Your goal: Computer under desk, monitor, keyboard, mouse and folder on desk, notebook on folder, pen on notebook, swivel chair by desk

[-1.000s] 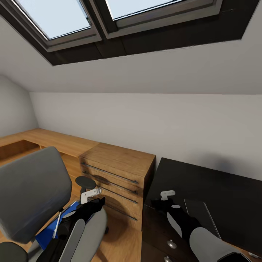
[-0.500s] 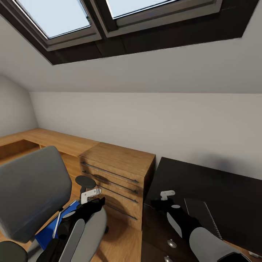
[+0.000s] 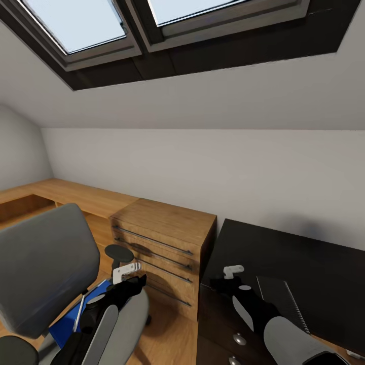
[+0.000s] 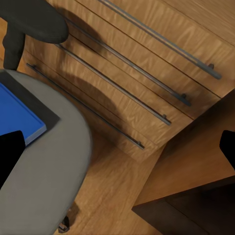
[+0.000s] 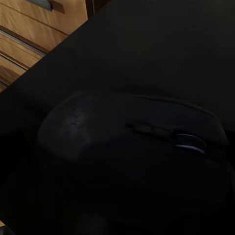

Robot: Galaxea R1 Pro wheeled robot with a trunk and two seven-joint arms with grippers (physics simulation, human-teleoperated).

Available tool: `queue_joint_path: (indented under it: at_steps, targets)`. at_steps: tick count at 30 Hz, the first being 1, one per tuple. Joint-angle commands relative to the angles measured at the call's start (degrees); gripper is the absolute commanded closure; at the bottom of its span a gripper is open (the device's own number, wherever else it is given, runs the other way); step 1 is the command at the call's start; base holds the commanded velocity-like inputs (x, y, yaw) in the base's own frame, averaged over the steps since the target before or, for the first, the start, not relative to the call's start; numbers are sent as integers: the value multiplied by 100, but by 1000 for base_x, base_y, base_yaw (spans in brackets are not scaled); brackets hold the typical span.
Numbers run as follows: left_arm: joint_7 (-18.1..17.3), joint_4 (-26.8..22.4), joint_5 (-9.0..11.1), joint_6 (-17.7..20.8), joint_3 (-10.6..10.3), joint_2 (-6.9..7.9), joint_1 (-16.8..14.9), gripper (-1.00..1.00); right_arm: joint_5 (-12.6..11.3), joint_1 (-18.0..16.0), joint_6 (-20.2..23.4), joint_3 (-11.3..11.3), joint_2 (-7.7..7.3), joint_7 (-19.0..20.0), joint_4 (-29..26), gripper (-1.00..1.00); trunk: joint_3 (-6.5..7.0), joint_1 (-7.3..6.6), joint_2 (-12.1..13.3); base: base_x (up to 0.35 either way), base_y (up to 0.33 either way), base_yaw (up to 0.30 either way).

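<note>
The swivel chair (image 3: 45,268) stands at the left, its grey back toward me. On its seat lies the blue folder (image 3: 68,319), with a thin pale strip across it. My left gripper (image 3: 136,284) hangs over the seat's right edge. It is open, and in the left wrist view its gripper (image 4: 117,152) looks past the folder (image 4: 14,115) and the seat (image 4: 54,166). My right gripper (image 3: 220,285) is low over the near left corner of the black desk (image 3: 304,258). The black mouse (image 5: 132,161) sits on the desk close under the right wrist camera. The notebook (image 3: 281,299) lies just right of that arm.
A light-wood drawer unit (image 3: 162,238) with long bar handles stands between the chair and the desk, and low wooden shelving runs left along the wall. The chair's black armrest (image 3: 118,252) is close to my left gripper. The desk's drawer front has round knobs (image 3: 239,339). A sloped ceiling with skylights is overhead.
</note>
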Motion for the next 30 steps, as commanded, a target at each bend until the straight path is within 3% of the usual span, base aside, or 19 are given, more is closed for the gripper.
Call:
queue_joint_path:
  at_steps: [1, 30]
  targets:
    - [55, -5, 60, 12, -5, 0, -4, -100, -57, -4, 24, 35, -5, -7, -8, 100, -7, 0, -4, 0, 0, 0]
    - [55, 7, 67, 12, -13, 0, -4, -100, -66, -4, 23, 35, -5, -13, -29, 100, -7, 0, -4, 0, 0, 0]
